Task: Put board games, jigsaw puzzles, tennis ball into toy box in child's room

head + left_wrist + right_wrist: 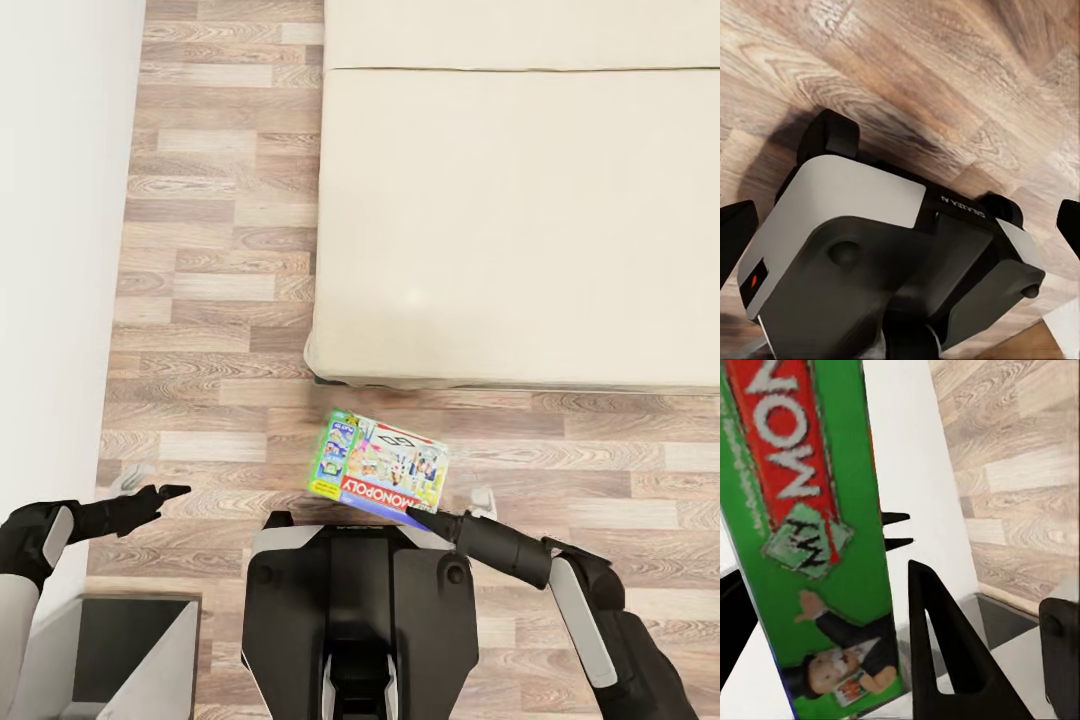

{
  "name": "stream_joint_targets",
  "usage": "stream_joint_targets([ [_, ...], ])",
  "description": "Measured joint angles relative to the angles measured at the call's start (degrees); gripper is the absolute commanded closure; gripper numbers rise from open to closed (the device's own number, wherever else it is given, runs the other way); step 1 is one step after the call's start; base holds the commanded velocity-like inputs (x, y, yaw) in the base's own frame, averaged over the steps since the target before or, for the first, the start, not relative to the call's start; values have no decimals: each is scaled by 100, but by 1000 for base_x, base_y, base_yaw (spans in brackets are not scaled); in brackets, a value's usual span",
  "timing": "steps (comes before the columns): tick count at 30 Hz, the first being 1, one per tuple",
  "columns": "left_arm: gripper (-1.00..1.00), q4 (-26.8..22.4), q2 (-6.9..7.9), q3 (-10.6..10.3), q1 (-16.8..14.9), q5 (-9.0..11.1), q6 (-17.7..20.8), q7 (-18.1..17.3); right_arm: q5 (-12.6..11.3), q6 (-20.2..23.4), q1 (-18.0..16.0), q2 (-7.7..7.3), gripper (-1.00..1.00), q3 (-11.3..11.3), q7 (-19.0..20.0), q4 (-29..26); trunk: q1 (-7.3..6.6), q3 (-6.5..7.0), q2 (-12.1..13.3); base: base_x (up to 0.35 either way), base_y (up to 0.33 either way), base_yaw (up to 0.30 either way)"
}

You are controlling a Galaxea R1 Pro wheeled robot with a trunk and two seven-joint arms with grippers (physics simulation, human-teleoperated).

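Wood-plank flooring [220, 290] runs beside the wide beige-mattressed bed [520, 220]; the right gripper [425, 517] pinches a corner of the flat green-and-red MONOPOLY board game box [380, 470], held above the floor before the robot's trunk; the left gripper [160, 495] hangs spread and empty.

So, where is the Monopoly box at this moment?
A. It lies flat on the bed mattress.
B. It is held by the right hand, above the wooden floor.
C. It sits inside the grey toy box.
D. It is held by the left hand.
B: in the head view the right hand grips the corner of the Monopoly box over the floor, in front of the bed; the left hand is open and holds nothing.
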Motion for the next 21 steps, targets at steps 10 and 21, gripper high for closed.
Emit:
stream_joint_targets([
  [10,-100,-106,28,-257,37,-2,411,-11,-51,48,367,-68,100,-550,145,-12,0,0,0,0,0,0],
  [21,-100,-123,-11,-271,45,-9,501,50,13,9,399,-67,100,-875,758,4,0,3,0,0,0,0],
])
